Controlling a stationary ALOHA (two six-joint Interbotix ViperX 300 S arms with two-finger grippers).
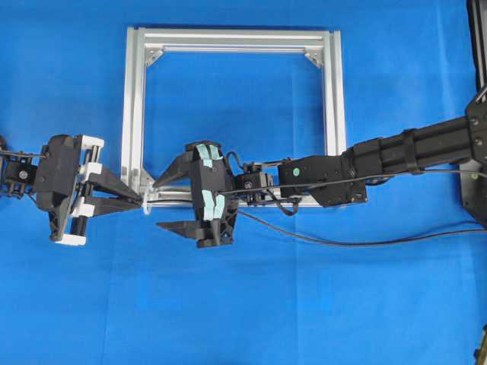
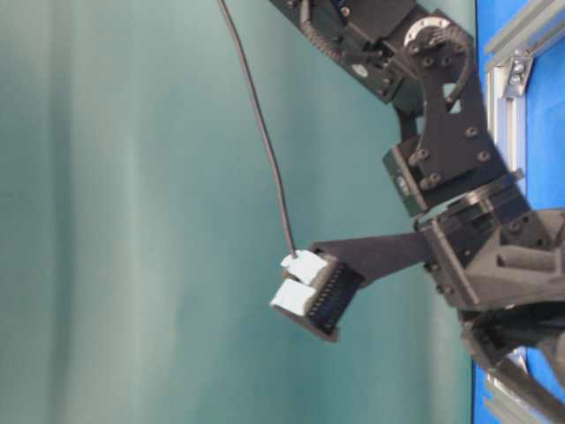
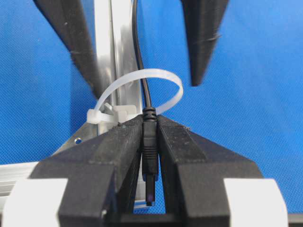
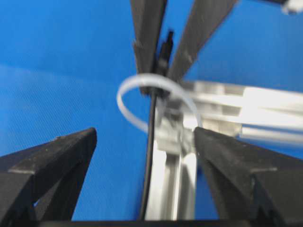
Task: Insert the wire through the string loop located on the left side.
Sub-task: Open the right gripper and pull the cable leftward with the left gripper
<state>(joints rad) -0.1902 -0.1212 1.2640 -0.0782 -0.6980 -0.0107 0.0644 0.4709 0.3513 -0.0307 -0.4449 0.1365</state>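
In the left wrist view my left gripper [image 3: 150,120] is shut on the dark plug [image 3: 149,142] of the wire [image 3: 140,71]. The plug's tip points back toward the camera. From the jaws the black wire runs away through the white string loop [image 3: 161,73], which is fixed to the corner of the aluminium frame [image 3: 111,52]. In the right wrist view my right gripper [image 4: 145,132] stands open. The wire [image 4: 150,151] passes between its fingers without touching them and goes on through the loop [image 4: 134,121]. Overhead, the left gripper [image 1: 139,199] and right gripper [image 1: 160,203] face each other at the frame's lower left corner.
The square silver frame [image 1: 135,106] lies flat on the blue cloth. The wire's slack [image 1: 342,242] trails right across the cloth below the right arm [image 1: 396,156]. Bare blue cloth stretches in front of both grippers.
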